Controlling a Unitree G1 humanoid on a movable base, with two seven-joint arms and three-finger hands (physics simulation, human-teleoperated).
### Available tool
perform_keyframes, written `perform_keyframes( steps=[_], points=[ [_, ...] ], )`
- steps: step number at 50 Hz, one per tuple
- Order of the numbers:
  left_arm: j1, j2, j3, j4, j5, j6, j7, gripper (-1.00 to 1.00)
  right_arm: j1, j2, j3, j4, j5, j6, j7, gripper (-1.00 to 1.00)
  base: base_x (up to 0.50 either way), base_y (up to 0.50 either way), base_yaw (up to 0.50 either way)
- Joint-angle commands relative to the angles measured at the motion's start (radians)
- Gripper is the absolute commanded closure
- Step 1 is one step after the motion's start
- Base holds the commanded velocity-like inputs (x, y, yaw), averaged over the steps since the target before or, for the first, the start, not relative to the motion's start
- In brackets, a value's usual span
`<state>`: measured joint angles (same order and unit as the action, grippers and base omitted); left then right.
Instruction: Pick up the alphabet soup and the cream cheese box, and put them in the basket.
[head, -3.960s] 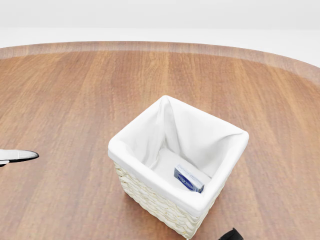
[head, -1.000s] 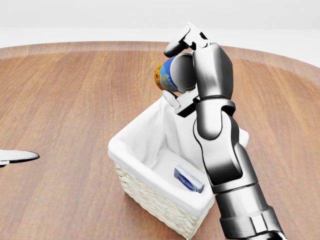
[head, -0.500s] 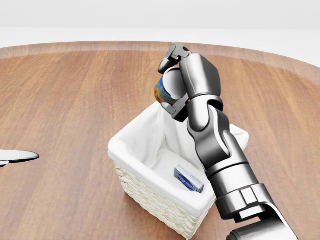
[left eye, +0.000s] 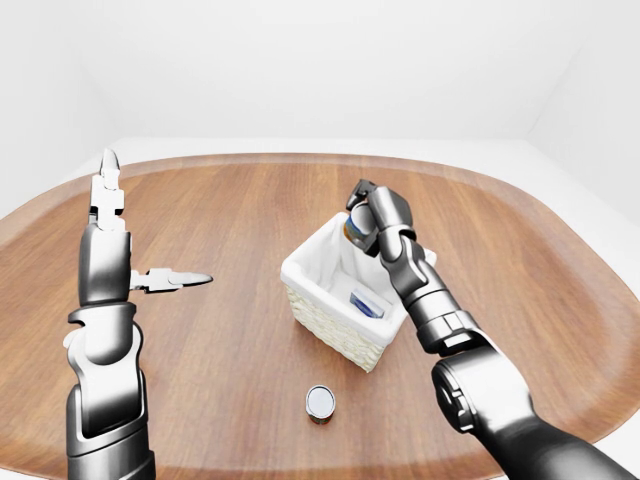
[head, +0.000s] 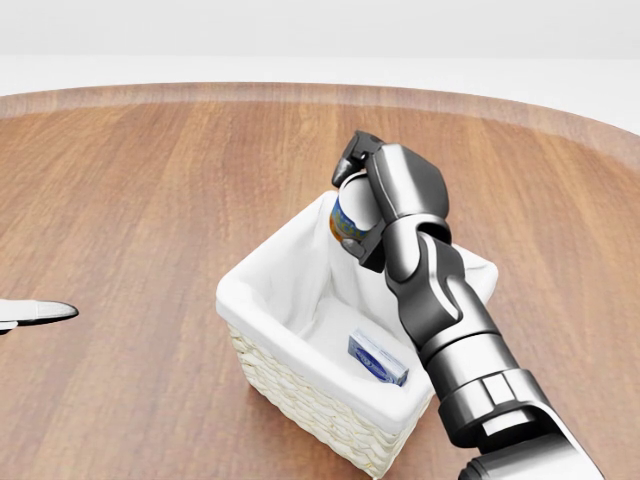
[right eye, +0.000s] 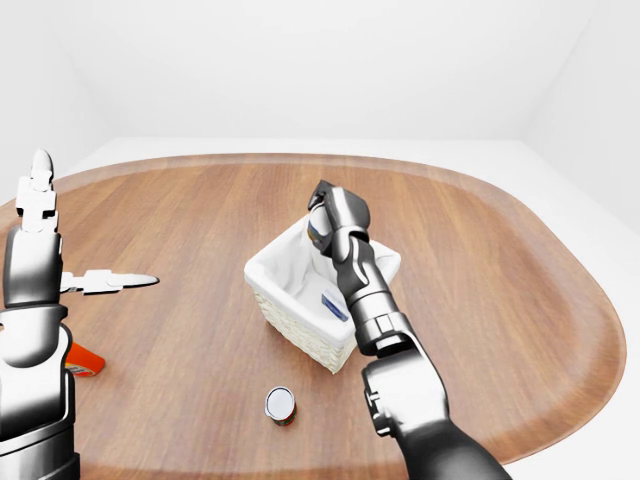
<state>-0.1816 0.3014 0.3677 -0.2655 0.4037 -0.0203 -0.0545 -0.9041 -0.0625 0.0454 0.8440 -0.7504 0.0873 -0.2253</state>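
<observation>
My right hand (head: 362, 200) is shut on the alphabet soup can (head: 346, 222), which has a blue and yellow label. It holds the can tilted just over the top corner of the white-lined wicker basket (head: 262, 318), at about rim height. The blue cream cheese box (head: 377, 359) lies inside the basket, on its floor by the lower right wall. My left hand (left eye: 122, 250) is raised well to the left of the basket, open and empty, with one finger (head: 40, 311) showing at the head view's left edge.
A small can (left eye: 320, 402) sits on the round wooden table (left eye: 220, 220) below the basket in the left-eye view. An orange-red object (right eye: 80, 361) lies by my left arm in the right-eye view. The table rim curves along the top.
The right arm came into view carrying the soup can. In the last second it has lowered the can from high above the basket's top corner to about rim level. The left hand has not moved.
</observation>
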Motion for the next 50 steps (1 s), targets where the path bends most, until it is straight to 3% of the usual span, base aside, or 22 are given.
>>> perform_keyframes(
  steps=[1,12,36,47,48,49,50],
  points=[
    [-0.001,0.001,-0.001,0.007,0.0,-0.005,0.003,-1.0,-0.017,0.002,0.006,0.038,-0.028,0.0,-0.009,1.0,0.0,0.0,0.0],
    [0.0,0.0,-0.001,-0.003,0.001,0.003,-0.001,-1.0,0.004,0.008,0.001,0.08,-0.027,0.0,-0.014,1.0,0.0,0.0,0.0],
    [0.0,0.0,0.001,0.006,-0.002,-0.007,0.005,-1.0,0.003,0.002,0.007,0.176,-0.01,0.0,-0.043,1.0,0.0,0.0,0.0],
    [0.003,-0.001,0.003,-0.014,-0.004,0.006,-0.004,-1.0,-0.005,0.011,0.009,0.174,-0.012,0.0,-0.042,1.0,0.0,0.0,0.0],
    [0.004,-0.001,0.004,-0.018,-0.004,0.009,-0.005,-1.0,-0.005,0.011,0.009,0.174,-0.011,0.0,-0.043,0.68,0.0,0.0,0.0],
    [0.004,-0.002,0.005,-0.022,-0.005,0.011,-0.007,-1.0,-0.006,0.01,0.012,0.18,-0.015,0.0,-0.045,-0.9,0.0,0.0,0.0],
    [0.004,-0.002,0.005,-0.02,-0.005,0.01,-0.006,-1.0,-0.008,0.009,0.01,0.179,-0.013,0.0,-0.045,-1.0,0.0,0.0,0.0]
  ],
)
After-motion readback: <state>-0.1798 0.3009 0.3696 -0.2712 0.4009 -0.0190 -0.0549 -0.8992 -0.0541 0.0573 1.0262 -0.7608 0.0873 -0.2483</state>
